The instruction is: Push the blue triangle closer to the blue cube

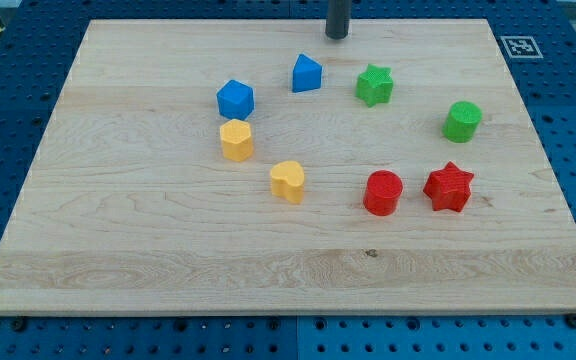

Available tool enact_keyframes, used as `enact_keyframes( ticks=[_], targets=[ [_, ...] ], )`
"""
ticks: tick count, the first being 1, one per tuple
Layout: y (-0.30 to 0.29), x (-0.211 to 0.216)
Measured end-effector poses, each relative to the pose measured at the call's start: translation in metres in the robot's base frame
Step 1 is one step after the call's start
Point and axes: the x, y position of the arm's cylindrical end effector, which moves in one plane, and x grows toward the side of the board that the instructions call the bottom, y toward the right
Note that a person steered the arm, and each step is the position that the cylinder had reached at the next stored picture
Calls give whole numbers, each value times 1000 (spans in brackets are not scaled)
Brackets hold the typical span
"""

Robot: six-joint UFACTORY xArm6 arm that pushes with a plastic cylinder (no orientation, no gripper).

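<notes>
While my tip (337, 36) sat bare at view's top, touching nothing, blue triangle (307, 73) was near blue cube (235, 98) but apart. Push not begun imo; gap left to close.

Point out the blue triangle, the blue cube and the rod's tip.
blue triangle block (307, 74), camera view, middle of its front face.
blue cube block (235, 98), camera view, centre of its top.
my tip (337, 36), camera view, very end of the dark rod.
</notes>
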Motion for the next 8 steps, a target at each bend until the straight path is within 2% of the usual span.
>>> enact_keyframes(
  ticks=[3,5,8],
  targets=[
    [32,40],
    [-2,86],
    [-39,85]
  ],
)
